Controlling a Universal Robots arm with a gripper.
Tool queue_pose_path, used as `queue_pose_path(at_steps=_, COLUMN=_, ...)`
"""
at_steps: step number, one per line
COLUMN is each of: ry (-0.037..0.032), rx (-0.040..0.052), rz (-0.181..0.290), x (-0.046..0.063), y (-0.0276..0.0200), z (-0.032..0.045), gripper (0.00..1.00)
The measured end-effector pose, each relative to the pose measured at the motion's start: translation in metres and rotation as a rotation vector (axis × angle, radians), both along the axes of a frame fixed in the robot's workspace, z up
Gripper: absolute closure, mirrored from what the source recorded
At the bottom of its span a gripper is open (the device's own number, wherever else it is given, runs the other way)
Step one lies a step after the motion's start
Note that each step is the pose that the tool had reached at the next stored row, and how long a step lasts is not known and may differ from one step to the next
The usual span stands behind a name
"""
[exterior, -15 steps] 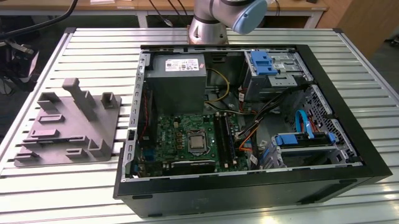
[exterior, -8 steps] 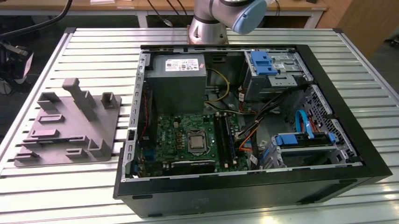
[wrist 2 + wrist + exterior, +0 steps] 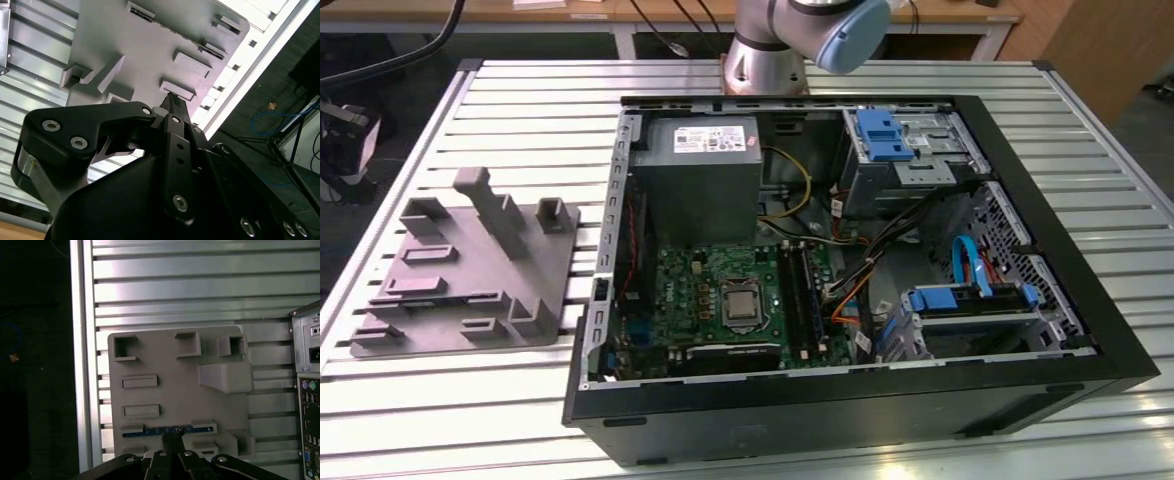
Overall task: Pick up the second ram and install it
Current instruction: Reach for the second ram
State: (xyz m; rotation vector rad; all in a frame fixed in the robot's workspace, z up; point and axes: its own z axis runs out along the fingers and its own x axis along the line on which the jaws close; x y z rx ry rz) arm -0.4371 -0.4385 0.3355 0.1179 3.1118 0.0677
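Closest to the lens in the second wrist view, the gripper [image 3: 171, 100] is seen as a black body tapering to two fingers that are drawn together, with no gap visible and nothing held between them. Beneath it, the grey fixture tray [image 3: 140, 45] is laid on the slatted table [image 3: 507, 90]. In the first wrist view, the second ram [image 3: 167, 429] is found standing on edge in a slot of the tray. It is shown as a thin bluish strip in line with the fingertips, though how high above it they hang cannot be told. The open computer case [image 3: 854, 250] is set beside the tray, toward the exterior view's right.

The main risk is judged to lie in the closed fingers: were they lowered as they stand, the ram's upper edge would be struck rather than straddled, and the board could be chipped or jammed. A slight offset across so thin an edge could also give a one-sided grip, by which the stick might be tilted.
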Motion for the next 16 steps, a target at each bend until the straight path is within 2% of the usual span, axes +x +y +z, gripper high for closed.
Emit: queue_pose_path(at_steps=16, ry=0.0, rx=0.0, rz=0.0, x=-0.018, y=-0.0015, z=-0.0086, gripper=0.9)
